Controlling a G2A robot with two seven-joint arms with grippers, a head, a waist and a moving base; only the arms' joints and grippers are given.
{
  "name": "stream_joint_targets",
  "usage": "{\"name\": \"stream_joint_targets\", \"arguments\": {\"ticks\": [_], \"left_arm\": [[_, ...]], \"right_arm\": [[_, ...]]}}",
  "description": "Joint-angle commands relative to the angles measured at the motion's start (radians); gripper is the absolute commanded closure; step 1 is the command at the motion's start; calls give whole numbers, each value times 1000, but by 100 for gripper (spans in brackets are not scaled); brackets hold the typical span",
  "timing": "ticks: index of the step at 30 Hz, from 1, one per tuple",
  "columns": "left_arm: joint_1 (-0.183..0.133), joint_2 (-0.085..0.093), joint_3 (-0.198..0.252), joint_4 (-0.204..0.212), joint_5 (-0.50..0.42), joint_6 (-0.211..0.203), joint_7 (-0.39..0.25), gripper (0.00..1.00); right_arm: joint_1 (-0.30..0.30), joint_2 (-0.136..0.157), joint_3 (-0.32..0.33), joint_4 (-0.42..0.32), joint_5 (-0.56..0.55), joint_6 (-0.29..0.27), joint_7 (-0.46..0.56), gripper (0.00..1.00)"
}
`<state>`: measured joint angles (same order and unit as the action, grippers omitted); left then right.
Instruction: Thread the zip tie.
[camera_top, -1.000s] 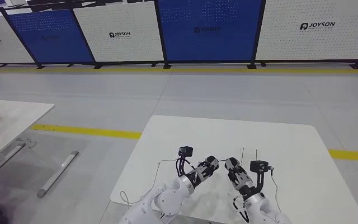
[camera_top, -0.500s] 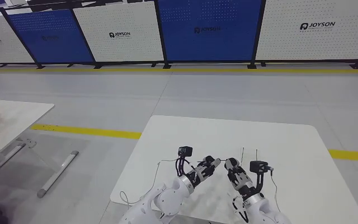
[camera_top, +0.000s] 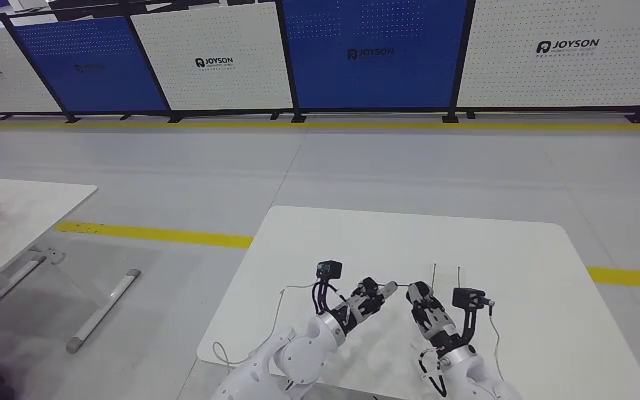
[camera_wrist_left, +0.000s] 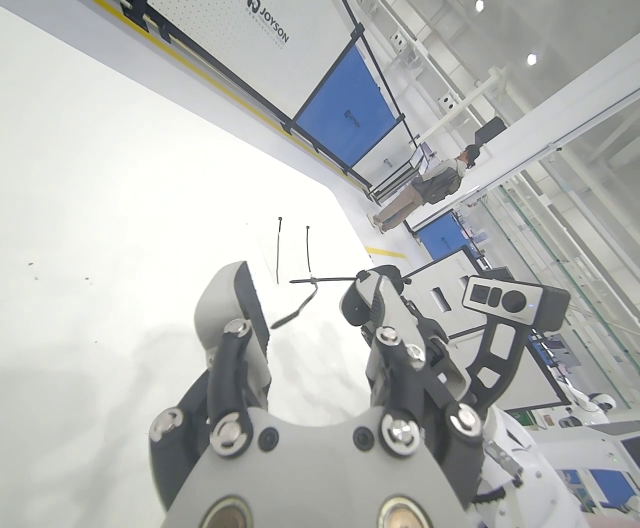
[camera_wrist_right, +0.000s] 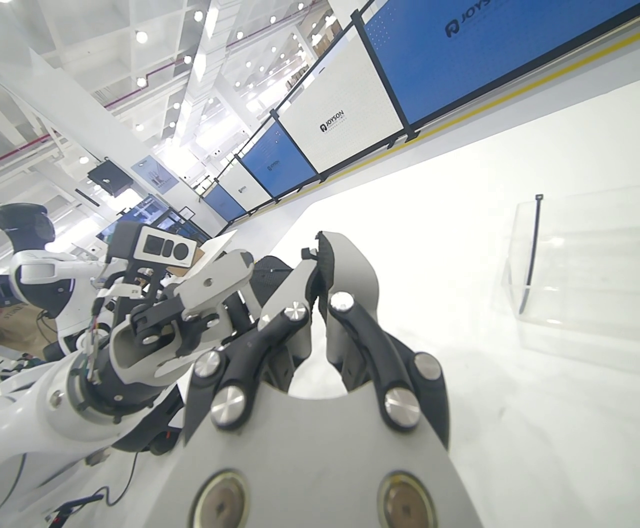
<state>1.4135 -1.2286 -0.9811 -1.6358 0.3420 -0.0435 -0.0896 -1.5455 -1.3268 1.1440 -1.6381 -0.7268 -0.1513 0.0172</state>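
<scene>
Right gripper (camera_wrist_right: 316, 252) pinches the zip tie (camera_wrist_left: 327, 279), its tail drooping.

Zip tie (camera_wrist_left: 330, 278) partly behind right tool (camera_wrist_right: 316, 248)

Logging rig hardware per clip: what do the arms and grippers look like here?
White arms with black joints and thin exposed cables. The left gripper and right gripper share pale grey fingers, black textured pads, black linkages, silver bolts, and a black-bracketed wrist camera.

I see a white desk (camera_top: 330, 240) carrying a clear box (camera_wrist_right: 585, 250). Beyond it run a yellow floor line (camera_top: 150, 235) and blue-and-white partition panels (camera_top: 375, 50). Another table (camera_top: 30, 205) stands left.
</scene>
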Motion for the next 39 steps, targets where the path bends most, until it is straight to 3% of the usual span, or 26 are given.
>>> {"name": "stream_joint_targets", "arguments": {"ticks": [1,25,29,30,31,32,37,39], "left_arm": [[0,0,-1,0,0,0,1,97],[10,0,1,-9,16,-31,-13,100],[11,-1,-1,-9,12,-20,-5,100],[9,-1,0,-9,14,-15,-5,86],[9,-1,0,-9,17,-10,1,62],[9,-2,1,-9,18,-8,3,56],[6,-4,3,-5,18,-3,5,58],[3,-4,6,-2,20,0,3,64]], "right_arm": [[0,0,0,1,0,-1,-1,100],[3,-1,-8,4,-13,-7,3,100],[2,-1,-8,3,-16,-6,3,100],[2,0,-8,3,-16,-6,3,100],[2,0,-8,3,-16,-6,3,100],[1,0,-8,2,-17,-5,3,100],[0,0,-8,-2,-18,-6,2,100],[-1,0,-8,-5,-19,-6,2,100]]}}
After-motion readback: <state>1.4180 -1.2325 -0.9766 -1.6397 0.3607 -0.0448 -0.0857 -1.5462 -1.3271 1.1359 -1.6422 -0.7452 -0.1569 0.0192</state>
